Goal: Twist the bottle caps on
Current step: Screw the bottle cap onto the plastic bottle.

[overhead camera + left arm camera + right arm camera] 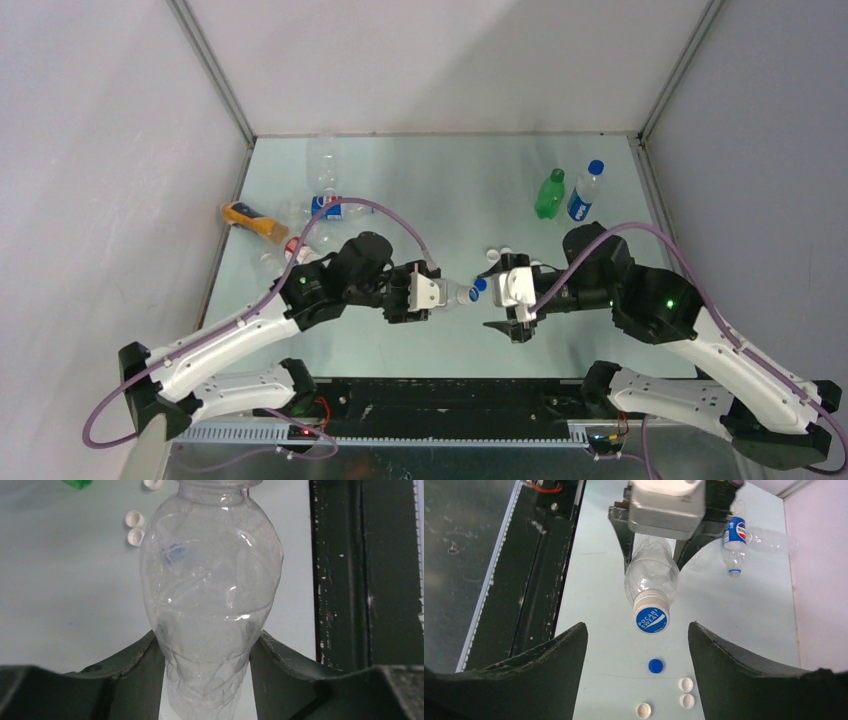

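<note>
The left gripper (438, 294) is clamping the clear plastic bottle (651, 577) by its body at the centre of the top view. The right gripper (490, 298) is gaping wide, holding nothing, its jaws flanking the blue-and-white round screw cap (651, 619). The cap is possibly sitting half-threaded, so an off-centre grip could cross-thread it or twist the soft bottle loose. The bottle's long axis is tilted, neck pointing up and right

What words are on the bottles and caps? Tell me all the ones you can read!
"POCARI SWEAT": on the blue-and-white cap of the held clear bottle; the tiny print under it is too small to read.
Blue label on the lying bottle: a round red, white and blue logo; its words are too small to read.
Blue label on the standing bottle: too small to read.
</note>
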Robot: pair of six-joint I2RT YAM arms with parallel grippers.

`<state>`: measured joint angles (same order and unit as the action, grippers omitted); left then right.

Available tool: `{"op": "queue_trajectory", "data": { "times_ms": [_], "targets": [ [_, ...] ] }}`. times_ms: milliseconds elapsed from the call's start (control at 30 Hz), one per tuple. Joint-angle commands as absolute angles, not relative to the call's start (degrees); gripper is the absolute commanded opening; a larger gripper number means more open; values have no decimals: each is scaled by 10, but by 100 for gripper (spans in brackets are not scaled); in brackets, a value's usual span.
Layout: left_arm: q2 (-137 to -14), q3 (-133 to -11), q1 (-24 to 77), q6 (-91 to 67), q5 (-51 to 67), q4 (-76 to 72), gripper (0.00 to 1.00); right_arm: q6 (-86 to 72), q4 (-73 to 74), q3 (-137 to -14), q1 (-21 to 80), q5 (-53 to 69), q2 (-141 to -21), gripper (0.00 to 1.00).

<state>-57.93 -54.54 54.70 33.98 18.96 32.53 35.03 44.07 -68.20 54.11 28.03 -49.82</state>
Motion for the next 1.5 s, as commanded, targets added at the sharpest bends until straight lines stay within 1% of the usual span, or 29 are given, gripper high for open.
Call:
{"op": "queue_trajectory", "data": {
  "times_ms": [0, 167, 400, 633, 700, 767, 800, 833, 867, 900, 933, 967, 1000, 1033, 1067, 1100, 1133, 1167, 1200, 1233, 1267, 1300, 1367, 1400, 1433, 1467],
  "targets": [
    [-583, -577, 544, 342, 238, 349, 0, 445, 474, -696, 570, 258, -500, 74],
    [-589, -583, 544, 351, 243, 354, 0, 450, 473, -698, 581, 240, -515, 65],
    [-592, -588, 544, 354, 248, 355, 0, 457, 451, -698, 587, 228, -533, 56],
    [-594, -591, 544, 357, 248, 355, 0, 458, 440, -698, 593, 234, -550, 50],
    [-597, -591, 544, 359, 248, 355, 0, 454, 438, -698, 593, 236, -555, 46],
    [-599, -593, 544, 360, 247, 354, 0, 446, 437, -698, 593, 237, -562, 38],
    [-599, -593, 544, 361, 244, 353, 0, 433, 436, -698, 594, 238, -564, 31],
    [-600, -593, 544, 361, 240, 349, 0, 424, 435, -697, 593, 237, -569, 28],
    [-599, -592, 544, 361, 228, 345, 0, 396, 431, -697, 593, 234, -572, 22],
    [-597, -590, 544, 360, 218, 334, 0, 380, 426, -697, 592, 232, -580, 17],
    [-595, -584, 544, 354, 191, 311, 0, 344, 423, -698, 591, 223, -585, 9],
    [-587, -578, 544, 350, 174, 294, 0, 320, 413, -697, 591, 218, -596, 6],
    [-582, -561, 544, 345, 134, 258, 0, 263, 407, -697, 591, 202, -602, 2],
    [-570, -553, 545, 344, 112, 240, 0, 230, 392, -697, 590, 189, -615, 0],
    [-564, -535, 545, 346, 73, 206, 0, 154, 384, -698, 589, 153, -623, 0],
    [-554, -527, 547, 347, 49, 190, 0, 116, 371, -698, 589, 130, -636, 0],
    [-550, -513, 549, 352, 2, 161, 0, 31, 366, -697, 585, 93, -642, 0],
    [-540, -506, 554, 356, -25, 147, 0, -11, 358, -697, 582, 83, -655, 0],
    [-535, -489, 557, 366, -75, 111, 0, -100, 354, -697, 570, 76, -661, 0],
    [-525, -478, 566, 383, -97, 93, 0, -147, 347, -697, 562, 76, -674, 0],
    [-520, -455, 577, 394, -135, 53, 0, -230, 343, -697, 545, 81, -689, 0],
    [-509, -443, 582, 416, -163, 32, 0, -272, 335, -694, 521, 90, -697, 0],
    [-498, -413, 592, 439, -188, -17, 0, -421, 310, -682, 477, 178, -717, 0],
    [-494, -400, 596, 443, -195, -37, 0, -457, 296, -673, 465, 203, -726, 0],
    [-493, -395, 597, 445, -202, -41, 0, -516, 255, -652, 443, 253, -728, 0],
    [-493, -390, 597, 445, -205, -40, 0, -538, 230, -639, 435, 273, -728, 0]
  ]
}}
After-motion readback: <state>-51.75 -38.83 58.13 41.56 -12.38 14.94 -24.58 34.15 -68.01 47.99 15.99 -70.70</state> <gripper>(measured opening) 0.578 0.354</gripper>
